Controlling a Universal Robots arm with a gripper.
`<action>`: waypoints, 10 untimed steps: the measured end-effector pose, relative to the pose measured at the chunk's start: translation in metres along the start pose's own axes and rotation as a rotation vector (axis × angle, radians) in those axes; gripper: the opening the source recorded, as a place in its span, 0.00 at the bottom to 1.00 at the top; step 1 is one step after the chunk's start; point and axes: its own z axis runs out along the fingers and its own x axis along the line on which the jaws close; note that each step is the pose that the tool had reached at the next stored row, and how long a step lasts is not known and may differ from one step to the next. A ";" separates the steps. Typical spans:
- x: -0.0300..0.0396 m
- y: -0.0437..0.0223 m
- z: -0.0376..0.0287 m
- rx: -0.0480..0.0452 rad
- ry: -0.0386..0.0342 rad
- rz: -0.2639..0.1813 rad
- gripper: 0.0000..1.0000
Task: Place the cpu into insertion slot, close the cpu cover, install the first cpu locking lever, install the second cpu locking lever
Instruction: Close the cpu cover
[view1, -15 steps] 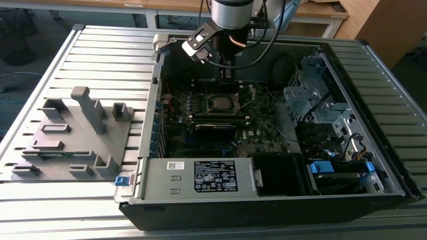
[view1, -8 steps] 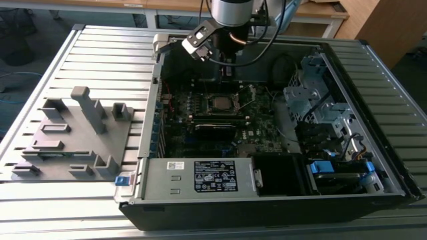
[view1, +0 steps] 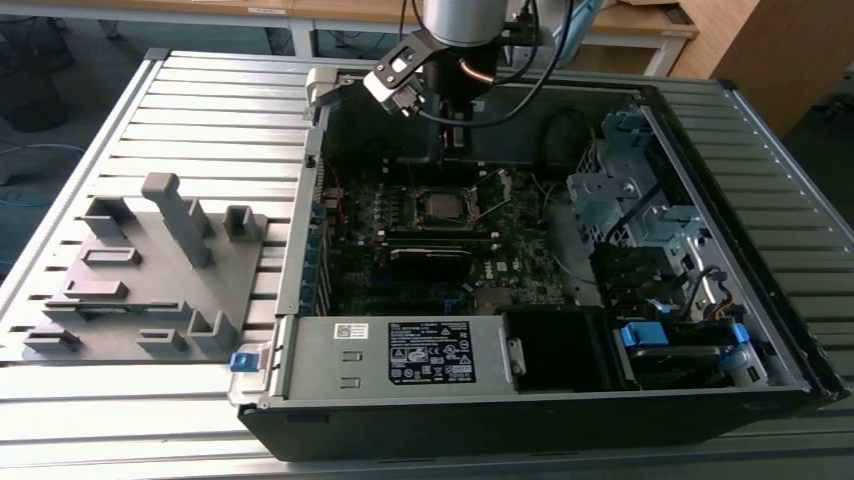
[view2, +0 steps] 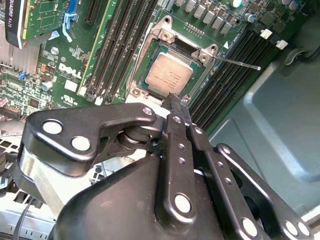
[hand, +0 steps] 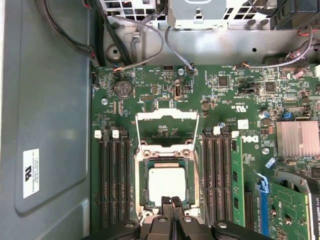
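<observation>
Slatted table (view1: 200, 110) carries an open computer case (view1: 507, 432), at the exterior view's right of a grey fixture (view1: 147, 270). A green motherboard (hand: 150, 85) lies inside. The insertion slot (hand: 141, 170) sits between the memory slots (hand: 112, 180). The cpu cover (hand: 167, 115) stands swung open on the side away from the tool (hand: 171, 201). The cpu (hand: 166, 182) lies seated in the slot. Tool fingers are together, holding nothing, tips at the cpu's edge.

Your silver-grey arm (view1: 461, 18), black cables (view1: 551, 62) looping off it, your gripper (view2: 178, 102) in glossy black linkage bars, round silver rivets, slim dark fingertips (view2: 176, 109).
</observation>
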 end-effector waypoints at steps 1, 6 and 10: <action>0.0000 0.0000 -0.0002 0.0002 -0.0003 0.000 0.10; 0.0000 0.0006 -0.0004 0.0003 -0.0005 0.000 0.10; 0.0001 0.0024 -0.0003 0.0003 -0.0004 0.000 0.10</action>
